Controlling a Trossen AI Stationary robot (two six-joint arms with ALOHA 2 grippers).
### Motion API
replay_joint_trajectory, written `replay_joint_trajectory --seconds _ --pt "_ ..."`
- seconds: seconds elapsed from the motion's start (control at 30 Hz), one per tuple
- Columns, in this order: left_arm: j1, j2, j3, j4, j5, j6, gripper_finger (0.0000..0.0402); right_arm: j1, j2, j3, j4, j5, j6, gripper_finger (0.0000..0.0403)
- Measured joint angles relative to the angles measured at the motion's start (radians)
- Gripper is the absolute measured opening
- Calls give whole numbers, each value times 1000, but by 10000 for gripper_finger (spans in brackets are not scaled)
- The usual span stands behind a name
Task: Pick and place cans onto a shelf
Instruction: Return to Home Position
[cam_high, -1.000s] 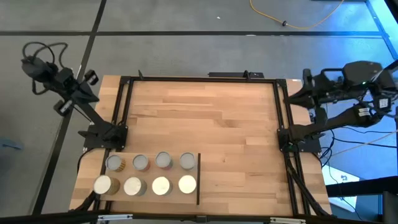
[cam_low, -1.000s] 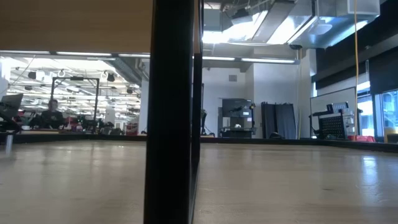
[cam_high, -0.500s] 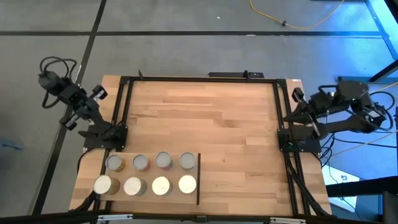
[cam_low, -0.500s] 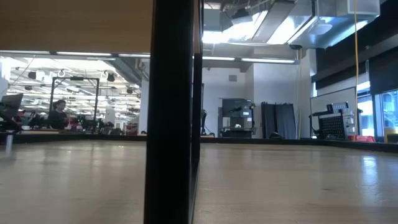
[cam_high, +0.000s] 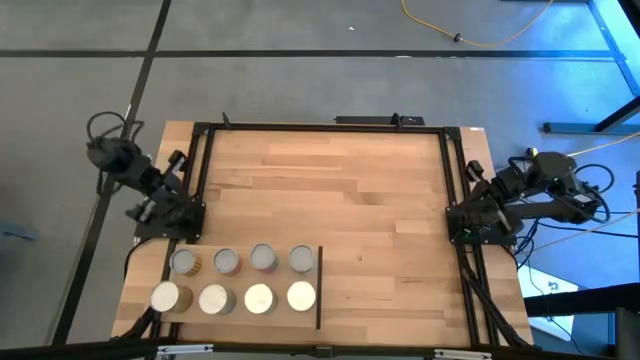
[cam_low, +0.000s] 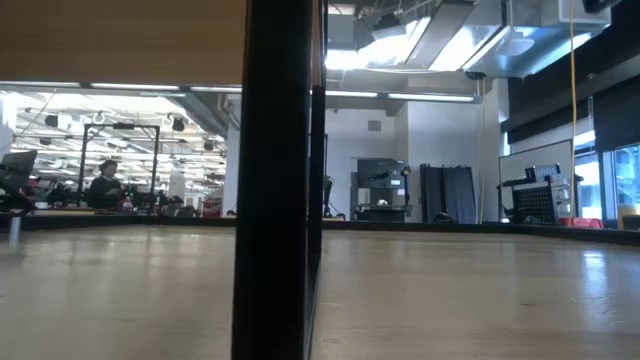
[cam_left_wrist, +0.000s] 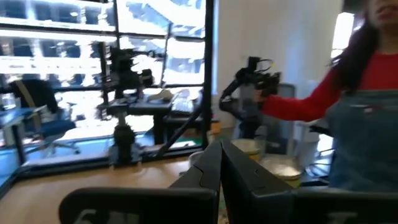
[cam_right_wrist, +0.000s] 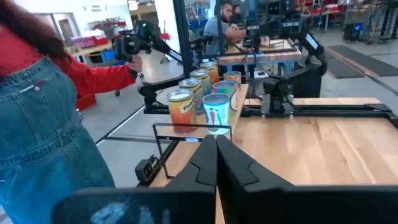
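Several cans (cam_high: 258, 298) stand upright in two rows on the light-wood shelf (cam_high: 240, 280) at the table's near left, with the shelf's black bar (cam_high: 319, 288) on their right. They also show in the right wrist view (cam_right_wrist: 216, 112). My left gripper (cam_high: 178, 160) is shut and empty, folded back at the table's left edge; its fingers meet in the left wrist view (cam_left_wrist: 221, 168). My right gripper (cam_high: 476, 172) is shut and empty, folded back at the right edge; its fingers meet in the right wrist view (cam_right_wrist: 216, 162). The low view shows no can.
A black frame (cam_high: 320, 128) runs around the tabletop (cam_high: 330, 190). A person in red sleeves and denim stands near the table's near edge (cam_right_wrist: 43, 106), also showing in the left wrist view (cam_left_wrist: 360, 106). In the low view a black post (cam_low: 275, 180) stands close in front.
Both arms have folded down and drawn in toward their bases. My left gripper has gone toward the table's near edge and a little right. My right gripper has gone toward the near edge. The cans have stayed in place.
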Motion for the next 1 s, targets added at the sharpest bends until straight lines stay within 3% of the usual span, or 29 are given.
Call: replay_joint_trajectory --seconds 0.27,0.43,1.0 --pt "0 0 -119 88 -109 3 0 0 -190 -126 5 41 3 0" --pt "0 0 -191 147 -151 1 0 -1 -179 -162 -12 33 -1 0" --pt "1 0 -413 438 -144 62 0 -1 -189 -206 28 6 -1 0"
